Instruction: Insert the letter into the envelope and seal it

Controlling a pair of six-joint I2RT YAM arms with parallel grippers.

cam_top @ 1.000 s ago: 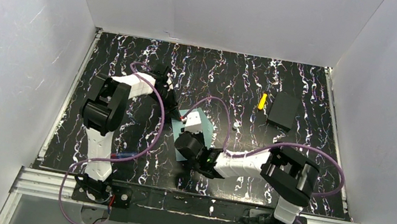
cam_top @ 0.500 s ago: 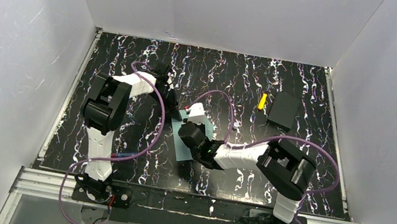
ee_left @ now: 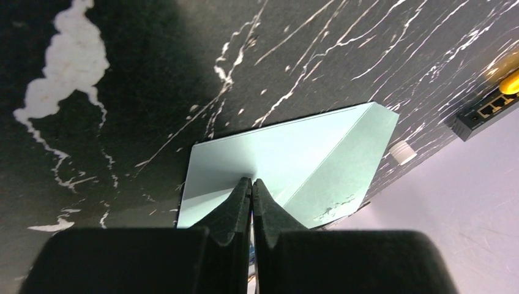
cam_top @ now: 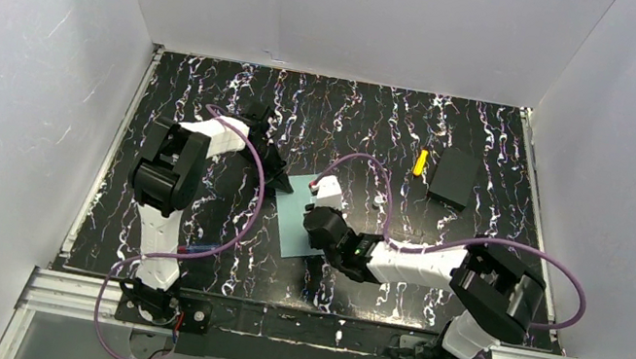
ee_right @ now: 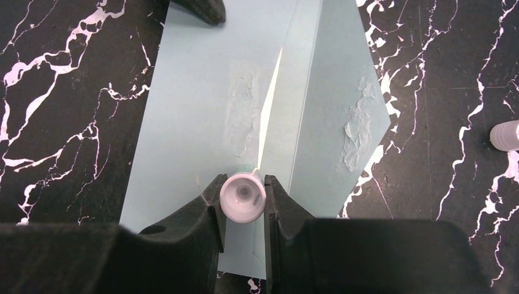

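The pale teal envelope (cam_top: pixel 298 204) lies flat on the black marbled table, its triangular flap (ee_right: pixel 336 92) folded open to the right. A thin cream sliver (ee_right: pixel 269 104) shows in the opening; the rest of the letter is hidden. My right gripper (ee_right: pixel 243 184) is shut on a white round glue stick (ee_right: pixel 243 197), held tip-down over the envelope's near part (ee_right: pixel 196 104). It also shows in the top view (cam_top: pixel 325 207). My left gripper (ee_left: pixel 251 182) is shut, its tips resting on the envelope's far edge (ee_left: pixel 294 153). It shows in the top view too (cam_top: pixel 279 176).
A small white cap (cam_top: pixel 377 200) lies right of the envelope and shows in the right wrist view (ee_right: pixel 505 135). A yellow item (cam_top: pixel 420 161) and a black block (cam_top: pixel 454 176) sit at the back right. White walls enclose the table.
My right arm has swung to the right and its gripper with the glue stick has shifted a little right over the envelope. The left arm has not moved.
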